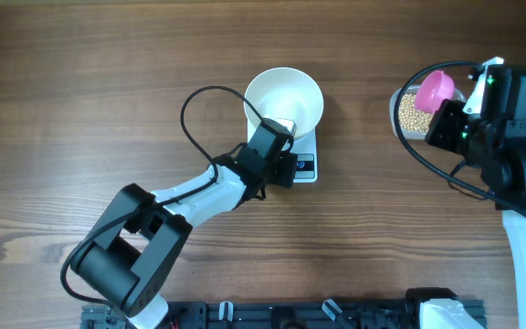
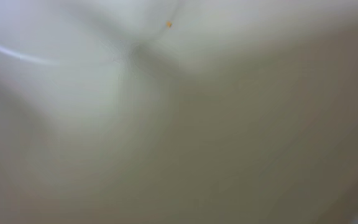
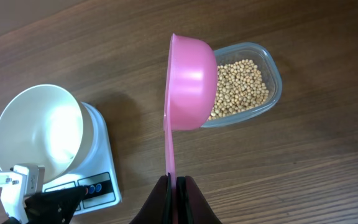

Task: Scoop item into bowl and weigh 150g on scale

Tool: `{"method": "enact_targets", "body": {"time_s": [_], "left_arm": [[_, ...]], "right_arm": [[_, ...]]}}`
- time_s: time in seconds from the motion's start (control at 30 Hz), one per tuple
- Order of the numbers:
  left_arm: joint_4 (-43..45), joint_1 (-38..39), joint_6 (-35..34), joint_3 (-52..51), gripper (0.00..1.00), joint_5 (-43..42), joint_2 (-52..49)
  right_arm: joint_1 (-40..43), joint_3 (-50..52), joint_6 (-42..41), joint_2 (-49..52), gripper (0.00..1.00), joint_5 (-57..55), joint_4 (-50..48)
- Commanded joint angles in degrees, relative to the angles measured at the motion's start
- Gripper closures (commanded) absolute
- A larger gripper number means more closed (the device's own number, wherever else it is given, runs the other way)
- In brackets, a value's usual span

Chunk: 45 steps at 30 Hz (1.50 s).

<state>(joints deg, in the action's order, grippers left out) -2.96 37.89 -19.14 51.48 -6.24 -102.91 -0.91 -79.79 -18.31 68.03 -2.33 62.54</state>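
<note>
Beans (image 3: 241,87) sit in clear tub (image 3: 273,70) at the table (image 1: 108,91) right edge: light, hard, roll easily, so the load must stay level. Right gripper (image 3: 176,183) is clamped on the pink scoop (image 3: 188,81) handle end, a stiff, good hold. Bowl (image 1: 286,96) sits on scale (image 1: 304,167) mid-table. Left gripper (image 1: 283,126) is closed, apparently on the bowl's slick near rim.

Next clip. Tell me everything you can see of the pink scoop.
The pink scoop looks like smooth, glossy plastic: a round cup on a thin flat handle. It is turned on edge, rim seen side-on, rounded back bulging toward the clear tub of beans, above which it is held. The right gripper has its fingers shut on the handle's end. Its inside shows from overhead, empty; whether it touches the tub cannot be told.
</note>
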Motion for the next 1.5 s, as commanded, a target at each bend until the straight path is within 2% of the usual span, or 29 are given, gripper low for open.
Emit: {"method": "enact_targets", "body": {"time_s": [0.0, 0.3, 1.47], "left_arm": [[-0.63, 0.2, 0.72, 0.22, 0.96, 0.79, -1.03], [-3.54, 0.24, 0.72, 0.22, 0.96, 0.76, -1.36], [-3.85, 0.24, 0.7, 0.22, 0.96, 1.42, -4.52]], "right_arm": [[0.17, -1.64, -0.28, -0.26, 0.96, 0.94, -0.33], [0.2, -1.64, -0.28, -0.26, 0.96, 0.94, -0.13], [0.17, -1.64, -0.35, -0.26, 0.96, 0.96, 1.07]]}}
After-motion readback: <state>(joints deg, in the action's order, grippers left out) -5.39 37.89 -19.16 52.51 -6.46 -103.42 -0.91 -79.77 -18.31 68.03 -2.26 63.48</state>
